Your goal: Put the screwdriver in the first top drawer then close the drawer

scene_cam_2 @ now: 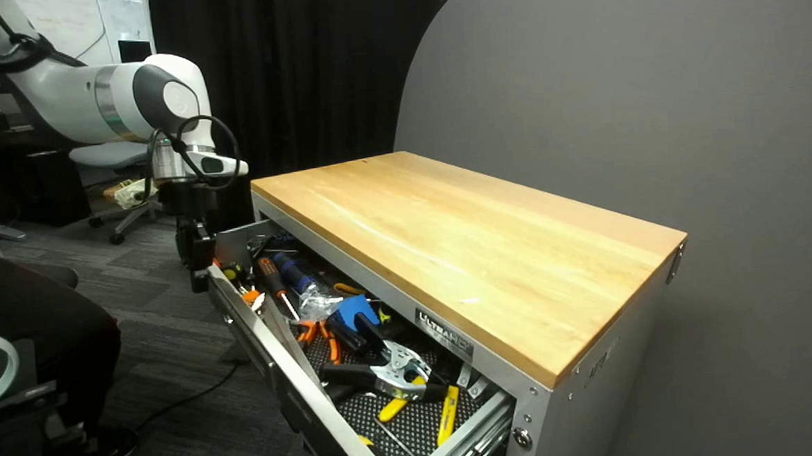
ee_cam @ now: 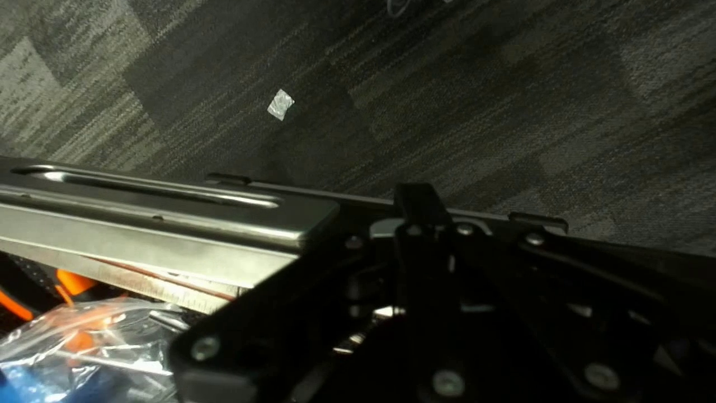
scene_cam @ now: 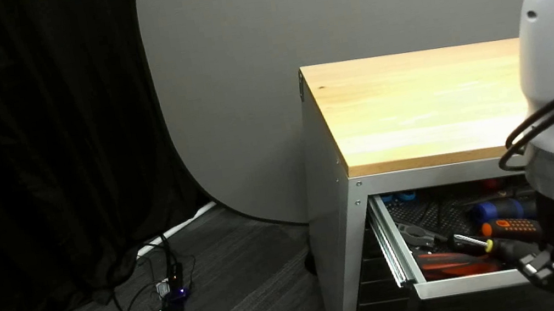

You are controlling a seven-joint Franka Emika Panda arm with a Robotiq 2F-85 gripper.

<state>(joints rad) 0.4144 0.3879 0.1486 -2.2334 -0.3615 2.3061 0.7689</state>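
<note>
The grey top drawer [scene_cam: 470, 284] is pulled out of the cabinet and holds many tools; its front rim also shows in an exterior view [scene_cam_2: 295, 362] and in the wrist view [ee_cam: 140, 246]. A small screwdriver [scene_cam: 509, 250] with a black handle, yellow collar and short metal shaft lies among the tools near the drawer's front, shaft pointing inward. I cannot make it out surely in the wrist view. My gripper [scene_cam_2: 199, 279] points down at the drawer's front panel, its tip on the outer side. In the wrist view the fingers [ee_cam: 418, 204] meet and look shut, with nothing visible between them.
The cabinet's wooden top [scene_cam_2: 449, 253] overhangs the drawer. Inside the drawer are a blue-handled tool [scene_cam: 497, 211], an orange-handled tool [scene_cam: 511, 228] and a black clamp [scene_cam_2: 393, 371]. A plastic bag [ee_cam: 84, 347] lies close to the gripper. A person's leg [scene_cam_2: 44, 344] is in front of the cabinet.
</note>
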